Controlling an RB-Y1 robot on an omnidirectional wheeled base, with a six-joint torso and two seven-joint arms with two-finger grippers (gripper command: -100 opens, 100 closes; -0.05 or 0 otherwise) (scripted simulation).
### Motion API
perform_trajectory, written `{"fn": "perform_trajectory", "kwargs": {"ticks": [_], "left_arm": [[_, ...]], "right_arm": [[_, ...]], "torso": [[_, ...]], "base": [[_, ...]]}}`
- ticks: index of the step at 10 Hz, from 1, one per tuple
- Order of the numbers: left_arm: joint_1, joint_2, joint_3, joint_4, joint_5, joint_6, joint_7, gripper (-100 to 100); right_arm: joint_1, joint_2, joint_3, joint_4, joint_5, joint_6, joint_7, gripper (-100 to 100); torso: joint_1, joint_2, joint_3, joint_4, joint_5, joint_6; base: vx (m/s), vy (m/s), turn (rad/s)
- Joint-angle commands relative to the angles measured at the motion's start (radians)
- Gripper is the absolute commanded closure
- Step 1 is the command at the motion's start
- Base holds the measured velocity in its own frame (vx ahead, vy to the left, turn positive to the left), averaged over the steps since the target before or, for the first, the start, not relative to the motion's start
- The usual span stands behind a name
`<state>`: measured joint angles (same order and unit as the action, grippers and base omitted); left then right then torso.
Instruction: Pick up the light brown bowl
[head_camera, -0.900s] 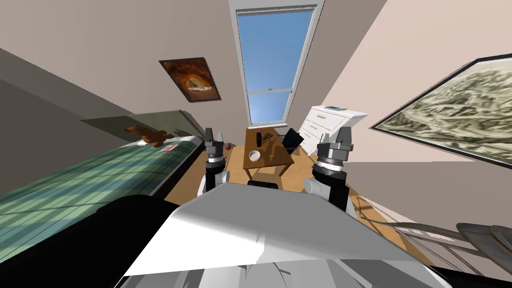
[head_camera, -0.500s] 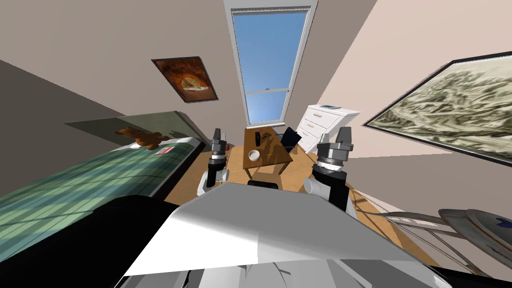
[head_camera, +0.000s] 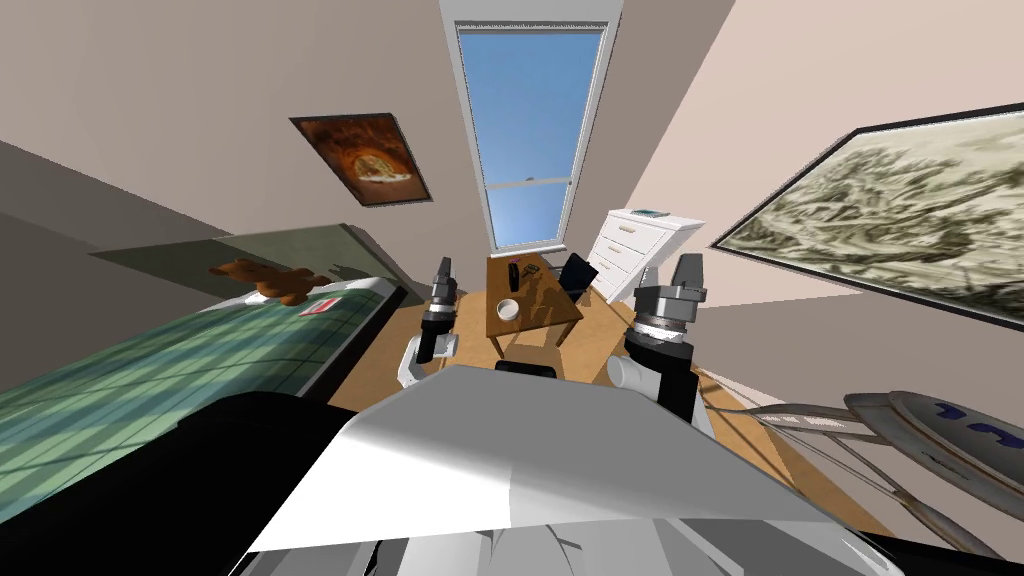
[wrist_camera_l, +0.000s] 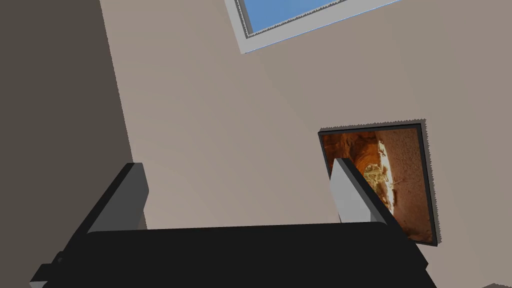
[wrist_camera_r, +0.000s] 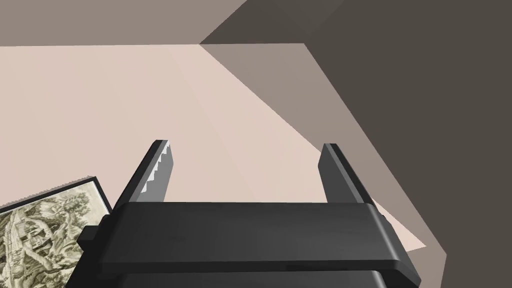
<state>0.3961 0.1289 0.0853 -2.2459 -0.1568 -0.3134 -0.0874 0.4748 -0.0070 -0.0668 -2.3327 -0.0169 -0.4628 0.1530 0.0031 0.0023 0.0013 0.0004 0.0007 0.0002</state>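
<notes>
Two hands up, left hand (wrist_camera_l: 236, 165) and right hand (wrist_camera_r: 246, 145) both with fingers apart. Bowl (head_camera: 508, 309) sits on worktop (head_camera: 548, 312) near front edge, well apart from both hands.

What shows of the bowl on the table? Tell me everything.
The bowl is small, round and shallow, drawn pale, almost white, with a shaded hollow inside its rim. Whether it holds anything is too small to tell. It stands upright on the brown table, toward its near end, apart from the dark things farther back. Only the tabletop touches it.
</notes>
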Motion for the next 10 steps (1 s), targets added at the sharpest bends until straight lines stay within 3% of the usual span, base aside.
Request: {"fn": "perform_trajectory", "kwargs": {"ticks": [1, 9, 10], "left_arm": [[-0.009, 0.004, -0.001, 0.01, -0.007, 0.045, -0.005, -100], [-0.114, 0.038, 0.017, 0.108, -0.049, 0.279, -0.025, -100], [-0.143, 0.044, 0.023, 0.137, -0.059, 0.306, -0.031, -100]], "right_arm": [[0.0, 0.0, 0.0, 0.0, 0.0, 0.0, 0.0, 0], [0.0, 0.0, 0.0, 0.0, 0.0, 0.0, 0.0, 0], [0.0, 0.0, 0.0, 0.0, 0.0, 0.0, 0.0, 0]], "torso": [[0.0, 0.0, 0.0, 0.0, 0.0, 0.0], [0.0, 0.0, 0.0, 0.0, 0.0, 0.0], [-0.001, 0.0, 0.0, 0.0, 0.0, -0.001]], "base": [[-0.041, 0.034, -0.064], [-0.035, 0.027, -0.085], [-0.034, 0.029, -0.125]]}}
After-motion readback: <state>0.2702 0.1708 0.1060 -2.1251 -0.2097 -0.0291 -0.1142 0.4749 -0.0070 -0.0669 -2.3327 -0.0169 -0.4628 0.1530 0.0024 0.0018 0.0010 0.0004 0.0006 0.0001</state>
